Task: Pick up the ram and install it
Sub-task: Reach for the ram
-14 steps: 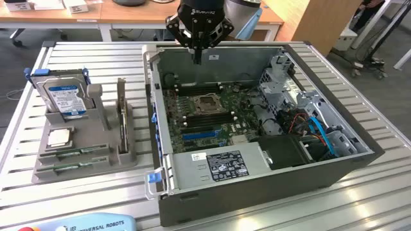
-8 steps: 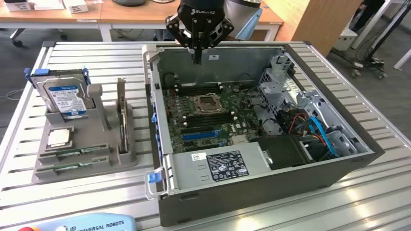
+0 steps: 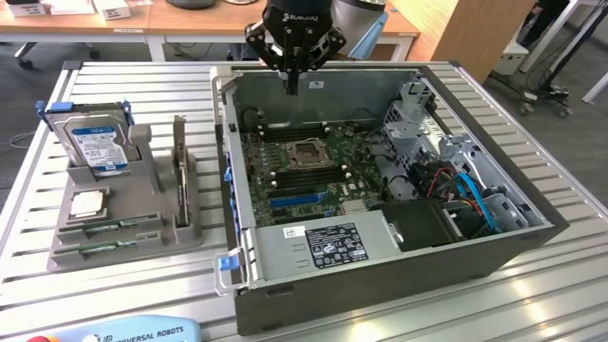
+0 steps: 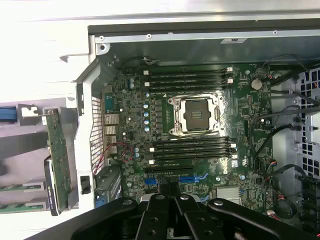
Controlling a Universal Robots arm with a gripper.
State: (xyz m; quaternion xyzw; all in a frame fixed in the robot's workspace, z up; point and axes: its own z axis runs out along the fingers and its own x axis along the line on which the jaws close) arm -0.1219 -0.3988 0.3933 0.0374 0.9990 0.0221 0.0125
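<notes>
Fingers: black gripper (image 3: 292, 85) pressed together, holding nothing, over open grey computer case (image 3: 380, 281).
Ram: thin green ram stick (image 3: 112, 226) in grey tray (image 3: 68, 261), well apart toward exterior view's left.
Axis: roughly left-right there.

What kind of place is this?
Probably a robot lab or workshop. An open computer case sits on a slatted metal table, spare parts like a hard drive wait in a gray holder beside it, and wooden desks stand behind.

The ram (image 3: 107, 226), a thin green stick, sits in a slot of the grey holder (image 3: 156, 244). A second ram stick (image 3: 95, 247) lies parallel beside it, at eight o'clock in the exterior view.
</notes>
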